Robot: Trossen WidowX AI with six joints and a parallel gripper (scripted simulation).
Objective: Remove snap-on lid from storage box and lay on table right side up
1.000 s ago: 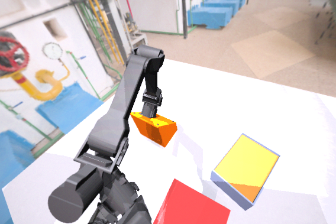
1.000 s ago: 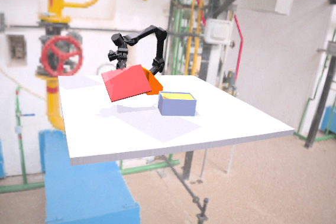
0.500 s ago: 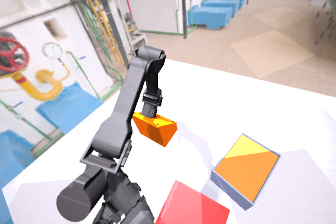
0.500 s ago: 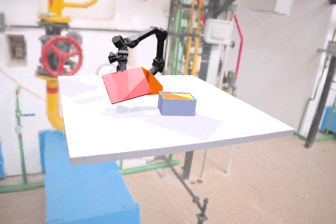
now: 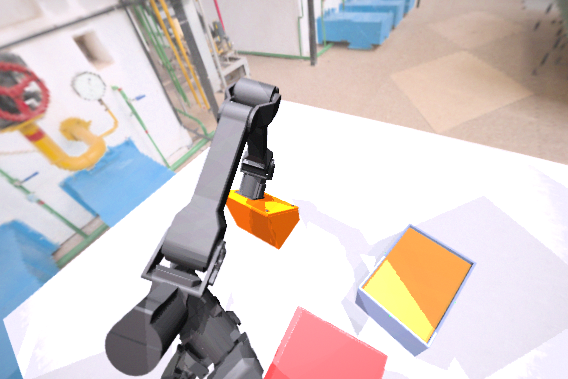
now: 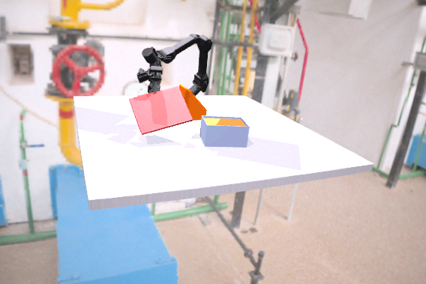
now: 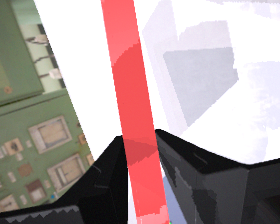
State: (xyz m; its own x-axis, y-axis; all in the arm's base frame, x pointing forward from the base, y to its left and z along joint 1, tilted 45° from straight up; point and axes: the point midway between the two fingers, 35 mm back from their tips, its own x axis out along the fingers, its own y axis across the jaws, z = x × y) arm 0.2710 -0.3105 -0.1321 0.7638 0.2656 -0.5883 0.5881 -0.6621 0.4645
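The red lid (image 5: 327, 348) (image 6: 165, 111) (image 7: 126, 60) is off the box and held in the air, strongly tilted; the wrist view shows it edge-on as a long strip. My gripper (image 6: 154, 91) (image 7: 139, 139) is shut on the lid's edge; its fingertips are hidden in the top view. The blue-grey storage box (image 5: 395, 320) (image 6: 225, 137) stands upright and open on the table, with its orange and yellow inside showing. In the exterior view the lid is left of the box and apart from it.
The white table (image 5: 330, 163) (image 6: 131, 174) carries the box and the arm. An orange, slant-sided block (image 5: 265, 225) (image 6: 195, 107) is at the arm's base, partly behind the lid in the exterior view. The table's edge shows at the left in the wrist view.
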